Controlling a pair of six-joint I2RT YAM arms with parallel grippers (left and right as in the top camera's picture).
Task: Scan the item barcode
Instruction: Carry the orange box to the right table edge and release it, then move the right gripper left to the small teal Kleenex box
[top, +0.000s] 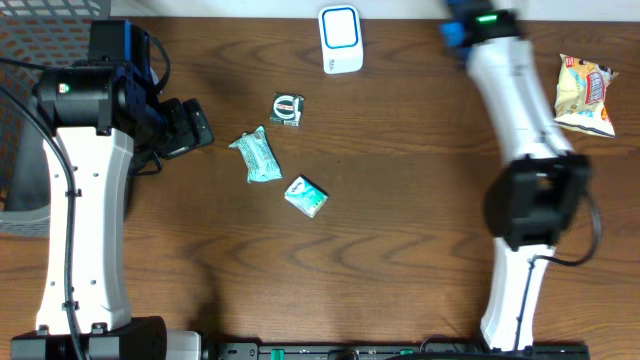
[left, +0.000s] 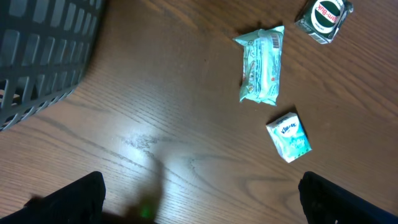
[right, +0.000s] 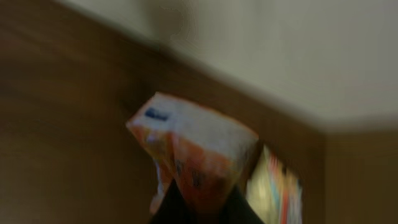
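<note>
The left gripper (left: 202, 199) holds its dark fingers (left: 74, 199) wide apart (only their tips show) over the wooden table (left: 155, 93). Far right lie a teal packet (left: 261, 65), a smaller teal sachet (left: 289, 137) nearer, and a dark packet (left: 323, 18); a grey basket (left: 43, 50) sits far left.

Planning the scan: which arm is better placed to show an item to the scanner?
Right: the right claw is shut on an orange and white packet; the left claw is open, empty.
</note>
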